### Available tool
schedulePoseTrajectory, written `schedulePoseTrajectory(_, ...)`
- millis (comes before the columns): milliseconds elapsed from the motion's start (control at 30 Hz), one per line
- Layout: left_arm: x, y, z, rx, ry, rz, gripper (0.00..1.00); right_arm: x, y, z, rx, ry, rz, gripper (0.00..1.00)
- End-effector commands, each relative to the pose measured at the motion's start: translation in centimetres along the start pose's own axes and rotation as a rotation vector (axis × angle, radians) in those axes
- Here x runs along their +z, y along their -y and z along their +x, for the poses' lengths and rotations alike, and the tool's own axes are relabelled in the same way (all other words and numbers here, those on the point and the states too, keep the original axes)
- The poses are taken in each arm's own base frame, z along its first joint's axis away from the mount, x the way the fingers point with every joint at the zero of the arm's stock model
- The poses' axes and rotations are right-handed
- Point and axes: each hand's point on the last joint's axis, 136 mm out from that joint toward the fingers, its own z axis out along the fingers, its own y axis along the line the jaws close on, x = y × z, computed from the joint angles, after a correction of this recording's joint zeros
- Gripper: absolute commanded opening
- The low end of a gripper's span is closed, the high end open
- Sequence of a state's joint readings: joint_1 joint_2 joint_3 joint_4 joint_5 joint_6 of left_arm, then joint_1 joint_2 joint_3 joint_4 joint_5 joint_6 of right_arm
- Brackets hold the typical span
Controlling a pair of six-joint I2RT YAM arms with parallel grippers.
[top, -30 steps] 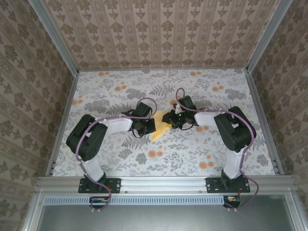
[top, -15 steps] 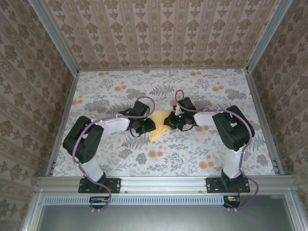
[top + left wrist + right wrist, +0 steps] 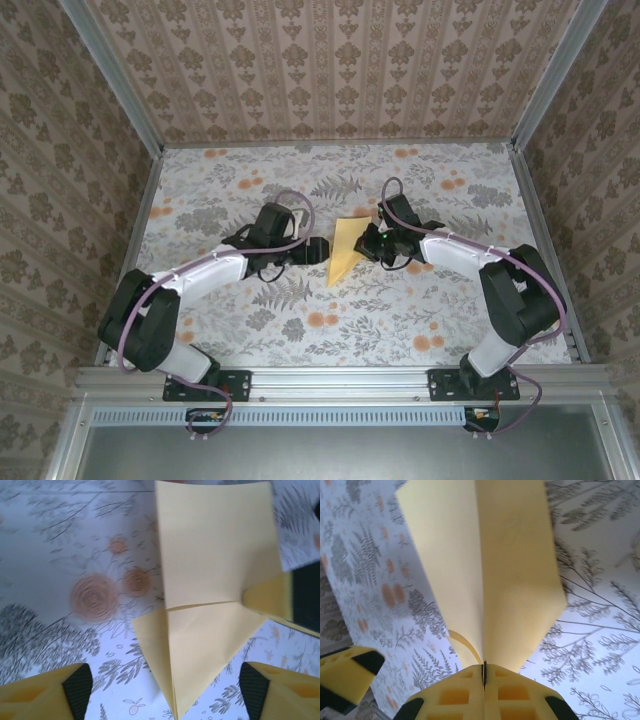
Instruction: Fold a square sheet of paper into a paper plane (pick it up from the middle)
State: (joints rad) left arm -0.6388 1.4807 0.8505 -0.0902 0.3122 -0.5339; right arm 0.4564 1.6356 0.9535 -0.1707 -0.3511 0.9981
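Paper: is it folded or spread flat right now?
Folded. The paper shows a crease line and overlapping layers tapering to a point, and the right tool is shut on it along its centre crease.

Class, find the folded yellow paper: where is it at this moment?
In the top view the folded yellow paper is at mid-table between the two grippers, pinched by the right gripper, the open left gripper just left of it.

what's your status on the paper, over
Left pincer open, not gripping. Right pincer shut on the folded sheet. Nothing blocking.
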Motion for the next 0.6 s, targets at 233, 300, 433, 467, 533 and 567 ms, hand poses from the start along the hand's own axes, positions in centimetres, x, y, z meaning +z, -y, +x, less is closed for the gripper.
schedulePoseTrajectory(233,2.8,4.9,1.5,0.433,-0.004,0.08,0.83,0.6,1.4,0.5,0.214,0.0,0.064,0.0)
schedulePoseTrajectory(300,3.4,4.7,1.8,0.463,-0.002,0.057,0.81,0.8,0.7,0.4,0.219,-0.013,0.04,0.0)
schedulePoseTrajectory(433,4.1,4.3,1.9,0.51,0.021,0.023,0.75,1.8,-0.3,0.4,0.226,-0.05,0.008,0.01)
schedulePoseTrajectory(467,4.1,4.2,2.0,0.522,0.029,0.013,0.74,2.0,-0.4,0.4,0.231,-0.058,0.002,0.01)
schedulePoseTrajectory(533,4.3,3.6,1.9,0.537,0.044,-0.019,0.71,2.5,-1.0,0.3,0.24,-0.076,-0.02,0.01)
schedulePoseTrajectory(567,4.3,3.2,2.0,0.542,0.05,-0.032,0.7,2.8,-1.2,0.3,0.245,-0.085,-0.029,0.01)
